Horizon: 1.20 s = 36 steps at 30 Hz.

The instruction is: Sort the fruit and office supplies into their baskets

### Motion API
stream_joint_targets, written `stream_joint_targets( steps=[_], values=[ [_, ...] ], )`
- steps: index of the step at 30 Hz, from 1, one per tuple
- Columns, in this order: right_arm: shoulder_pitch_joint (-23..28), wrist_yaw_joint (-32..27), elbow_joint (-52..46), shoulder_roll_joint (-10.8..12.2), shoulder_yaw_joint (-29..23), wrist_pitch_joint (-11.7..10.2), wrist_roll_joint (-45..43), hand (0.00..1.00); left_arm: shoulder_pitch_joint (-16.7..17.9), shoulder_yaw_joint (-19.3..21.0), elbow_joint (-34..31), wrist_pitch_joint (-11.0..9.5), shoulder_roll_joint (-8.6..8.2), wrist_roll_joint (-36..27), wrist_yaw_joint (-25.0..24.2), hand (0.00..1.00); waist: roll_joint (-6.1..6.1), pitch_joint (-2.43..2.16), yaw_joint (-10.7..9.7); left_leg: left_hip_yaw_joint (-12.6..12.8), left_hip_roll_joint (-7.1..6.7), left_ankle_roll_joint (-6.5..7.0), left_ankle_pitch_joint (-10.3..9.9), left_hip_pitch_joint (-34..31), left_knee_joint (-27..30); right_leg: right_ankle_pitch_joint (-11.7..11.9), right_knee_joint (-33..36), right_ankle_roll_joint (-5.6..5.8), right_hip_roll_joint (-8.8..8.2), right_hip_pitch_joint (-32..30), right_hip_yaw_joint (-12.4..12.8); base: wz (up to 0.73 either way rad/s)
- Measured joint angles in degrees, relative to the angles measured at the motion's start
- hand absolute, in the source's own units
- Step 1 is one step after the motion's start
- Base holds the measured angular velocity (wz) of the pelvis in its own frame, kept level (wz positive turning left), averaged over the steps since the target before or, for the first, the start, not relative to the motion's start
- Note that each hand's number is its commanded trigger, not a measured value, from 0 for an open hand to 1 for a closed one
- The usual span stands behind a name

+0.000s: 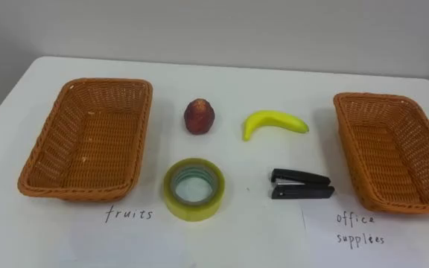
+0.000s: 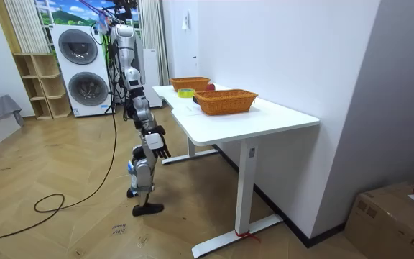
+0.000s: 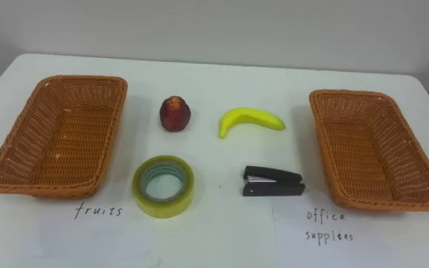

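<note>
I find the robot standing at the long side of the white table [image 1: 237,78], with two stacked washing machines [image 2: 82,68] behind it in the room view. Its right hand [image 2: 160,150] hangs low beside its body, well apart from the table, fingers loosely straight and holding nothing. On the table, one empty wicker basket [image 1: 88,84] sits at the robot's left and a second empty wicker basket [image 1: 371,97] at its right. Between them lie four unsorted items, none touching another. A red fruit [image 1: 199,117] and a yellow banana [image 1: 274,121] lie in the far row. A roll of yellowish tape [image 1: 192,211], lying flat, and a black stapler [image 1: 300,184] lie in the near row.
</note>
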Motion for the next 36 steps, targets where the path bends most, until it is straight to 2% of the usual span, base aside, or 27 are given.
stream_joint_targets(
  steps=[16, 22, 28, 32, 36],
  values=[
    [-0.67, 0.48, 1.19, -0.01, -0.04, 0.44, 1.41, 0.0, 0.03, -0.09, -0.12, 0.1, -0.05, 0.02, 0.15, 0.0, 0.05, 0.01, -0.19, -0.05, 0.01, 0.03, -0.02, 0.06, -0.05, 0.0, 0.05, -0.01, 0.0, 0.08, -0.36, 0.0],
    [-0.59, 0.39, 1.82, 0.0, -0.13, 0.47, 1.65, 0.0, 0.04, -0.06, -0.04, 0.32, -0.05, 0.01, 0.19, 0.0, -0.13, 0.18, -0.18, -0.03, 0.01, 0.04, -0.03, 0.13, -0.18, 0.01, 0.05, -0.01, 0.01, 0.12, -0.39, 0.0],
    [0.22, -1.15, 2.12, 0.02, -1.57, 0.68, 3.92, 0.0, 0.66, 1.36, 0.11, 0.61, -0.15, 0.48, 0.17, 0.0, -0.06, 0.17, -0.08, 0.2, 0.09, 0.06, -0.05, 0.22, -0.57, 0.02, 0.1, -0.01, 0.15, -0.18, -0.11, -0.02],
    [1.02, -2.63, 1.97, 0.01, -3.67, 1.52, 5.1, 0.0, 0.96, 2.7, 0.09, 1.68, -0.33, 1.12, 0.17, 0.0, 0.11, 0.0, -0.15, 0.25, 0.09, 0.06, -0.05, 0.3, -0.63, 0.02, 0.13, -0.02, 0.19, -0.19, 0.33, -0.01],
    [2.15, -3.89, 1.97, 0.0, -6.59, 1.74, 8.93, 0.0, 1.1, 4.37, -0.08, 1.7, -0.4, 1.55, 0.99, 0.0, 0.07, 0.02, -0.25, 0.42, 0.1, 0.06, -0.05, 0.87, -0.76, 0.02, 0.35, -0.02, 0.2, 0.05, 0.29, -0.02]
  ],
)
